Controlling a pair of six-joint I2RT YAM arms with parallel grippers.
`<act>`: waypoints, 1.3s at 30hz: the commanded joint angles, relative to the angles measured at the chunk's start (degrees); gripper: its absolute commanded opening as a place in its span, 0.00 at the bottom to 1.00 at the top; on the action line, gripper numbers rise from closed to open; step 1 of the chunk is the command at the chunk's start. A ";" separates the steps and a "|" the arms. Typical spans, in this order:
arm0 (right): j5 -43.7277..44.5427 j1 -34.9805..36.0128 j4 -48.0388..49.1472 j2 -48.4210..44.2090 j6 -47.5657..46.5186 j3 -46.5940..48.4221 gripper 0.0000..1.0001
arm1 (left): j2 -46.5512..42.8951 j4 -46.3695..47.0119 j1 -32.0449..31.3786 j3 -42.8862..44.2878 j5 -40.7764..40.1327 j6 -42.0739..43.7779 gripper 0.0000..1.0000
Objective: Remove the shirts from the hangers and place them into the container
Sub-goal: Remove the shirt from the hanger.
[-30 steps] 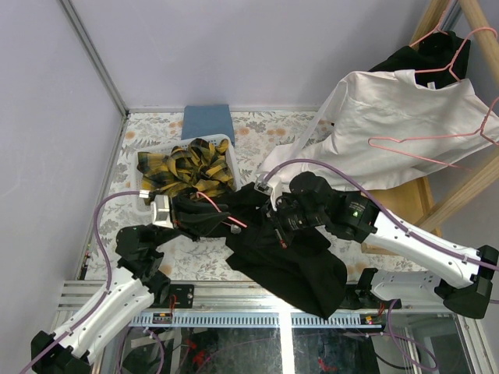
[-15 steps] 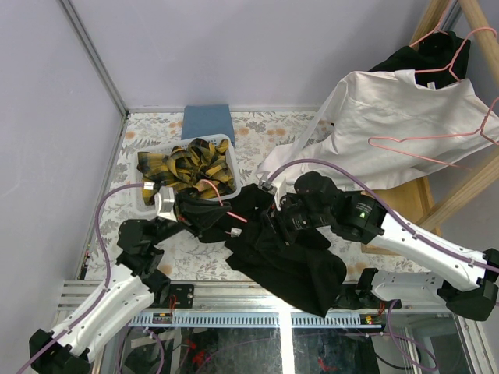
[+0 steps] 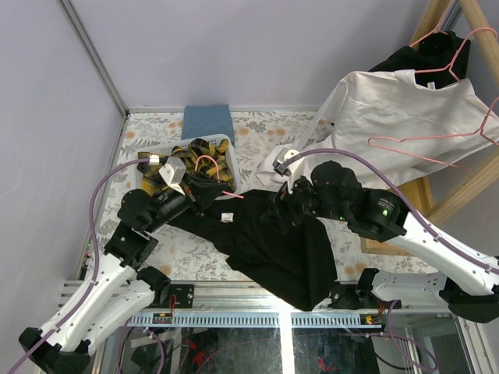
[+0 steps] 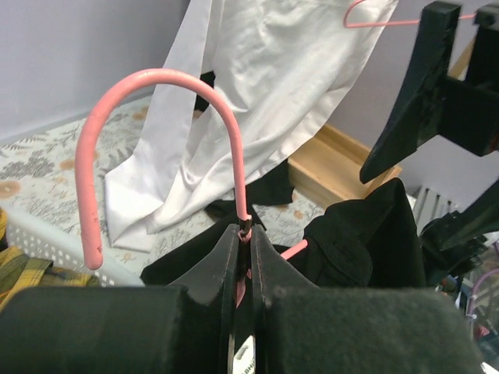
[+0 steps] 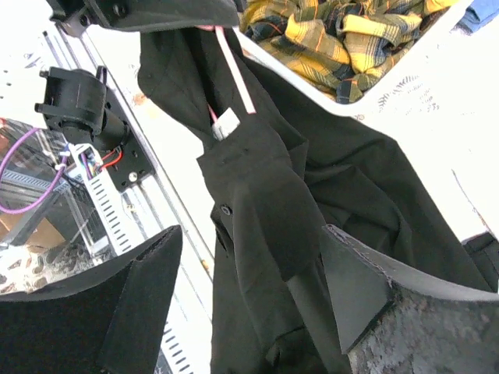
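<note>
Above a floral-print tabletop (image 3: 257, 128) ringed by lilac walls, the left gripper (image 4: 243, 238) is clenching its fingers on the neck of a pink hanger (image 4: 156, 75), while the right gripper (image 5: 248, 234) is hanging with its jaws spread wide, grasping nothing. With no grip pinning the cloth, any pull on the wire is likely to be dragging the black shirt (image 5: 265, 179) along instead of slipping it free. The shirt is trailing from just below the left fingers to directly beneath the open right ones. The container (image 5: 405, 86), holding the plaid shirt (image 5: 343, 35), is sitting just beyond both.
</note>
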 commanded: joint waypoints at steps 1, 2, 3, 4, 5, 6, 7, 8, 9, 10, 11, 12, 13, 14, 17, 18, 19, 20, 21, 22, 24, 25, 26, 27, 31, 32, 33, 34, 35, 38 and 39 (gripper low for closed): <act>0.53 0.11 3.66 3.56 -0.63 2.57 0.77 | 2.04 -8.09 -0.59 5.34 -2.78 5.39 0.00; -0.02 0.11 4.56 4.39 -0.22 2.24 0.76 | 2.53 -9.43 -0.62 6.08 -2.65 6.60 0.00; -0.63 0.19 5.46 5.44 0.68 1.81 0.74 | 2.73 -10.30 -0.67 6.56 -2.51 7.26 0.00; -1.45 0.19 6.42 6.25 1.53 1.57 0.70 | 2.78 -10.77 -0.69 6.63 -2.35 7.82 0.00; -2.31 0.12 7.49 6.89 2.32 1.37 0.67 | 2.65 -11.02 -0.72 6.54 -2.12 8.27 0.00; -3.34 0.11 8.47 7.51 2.88 1.04 0.64 | 2.41 -11.36 -0.72 6.30 -1.86 8.76 0.00; -3.82 0.11 9.32 8.04 3.33 0.74 0.62 | 1.90 -11.54 -0.68 5.96 -1.59 9.14 0.00; -3.64 0.11 9.79 8.61 3.52 0.56 0.59 | 1.25 -11.55 -0.69 5.57 -1.19 9.66 0.00; -2.99 0.13 9.92 9.19 3.72 0.53 0.55 | 0.60 -11.55 -0.72 5.11 -0.94 10.04 0.00; -2.19 0.14 9.80 9.63 3.76 0.66 0.47 | -0.14 -11.55 -0.68 4.60 -0.86 10.41 0.00; -1.55 0.11 9.56 9.93 3.85 0.78 0.39 | -0.83 -11.62 -0.70 4.12 -0.85 10.69 0.00; -1.18 0.19 9.41 10.09 3.89 0.67 0.34 | -1.58 -11.71 -0.64 3.57 -1.07 11.00 0.00; -1.03 0.12 9.50 9.99 3.94 0.27 0.27 | -2.15 -11.71 -0.69 3.27 -1.22 10.97 0.00; -1.06 0.11 9.67 9.83 4.00 -0.24 0.21 | -2.57 -11.79 -0.70 3.19 -1.04 10.80 0.00; -1.39 0.11 10.65 9.21 4.59 -1.82 0.08 | -3.64 -12.49 -0.68 3.36 -0.60 11.10 0.00; -1.38 0.18 10.82 9.03 4.89 -2.07 0.05 | -3.99 -12.80 -0.68 3.23 -1.32 11.13 0.00; -1.43 0.16 10.99 8.93 5.21 -2.27 0.10 | -4.32 -12.93 -0.68 3.10 -1.59 11.03 0.00; -1.49 0.14 11.11 8.93 5.63 -2.27 0.21 | -4.58 -12.96 -0.66 2.92 -1.26 10.90 0.00; -1.46 0.16 11.14 8.96 6.19 -1.98 0.37 | -4.71 -12.86 -0.67 2.78 -0.73 10.73 0.00; -1.45 0.12 11.06 9.03 6.60 -1.67 0.42 | -4.70 -12.80 -0.69 2.70 -0.30 10.60 0.00; -1.45 0.11 10.93 9.13 6.71 -0.91 0.45 | -4.50 -12.79 -0.71 2.68 0.17 10.24 0.00; -1.22 0.15 10.83 9.14 6.64 -0.56 0.46 | -4.47 -12.80 -0.69 2.66 0.40 10.19 0.00; -0.74 0.12 10.93 9.14 6.62 -0.34 0.48 | -4.44 -12.81 -0.68 2.61 0.39 10.10 0.00; -0.09 0.12 11.05 9.14 6.59 -0.29 0.51 | -4.44 -12.78 -0.68 2.60 0.41 9.93 0.00; 2.22 0.11 10.28 10.21 6.98 0.08 0.57 | -4.48 -12.69 -0.68 2.38 0.39 9.74 0.00; 2.57 0.11 9.74 10.69 7.25 0.53 0.58 | -4.54 -12.69 -0.68 2.34 0.42 9.67 0.00; 2.78 0.11 9.01 11.38 7.71 1.35 0.58 | -4.53 -12.76 -0.68 2.33 0.46 9.65 0.00; 2.72 0.11 8.49 11.76 8.06 2.06 0.59 | -4.70 -12.87 -0.72 2.33 0.37 9.65 0.00; 2.50 0.11 8.39 11.83 8.09 2.56 0.60 | -4.69 -12.99 -0.68 2.25 0.09 9.60 0.00; 2.41 0.12 10.30 10.90 7.67 2.01 0.63 | -4.74 -13.45 -0.70 2.24 -0.47 9.64 0.00; 2.57 0.11 11.32 10.45 7.30 1.32 0.65 | -4.71 -13.49 -0.72 2.22 -0.49 9.64 0.00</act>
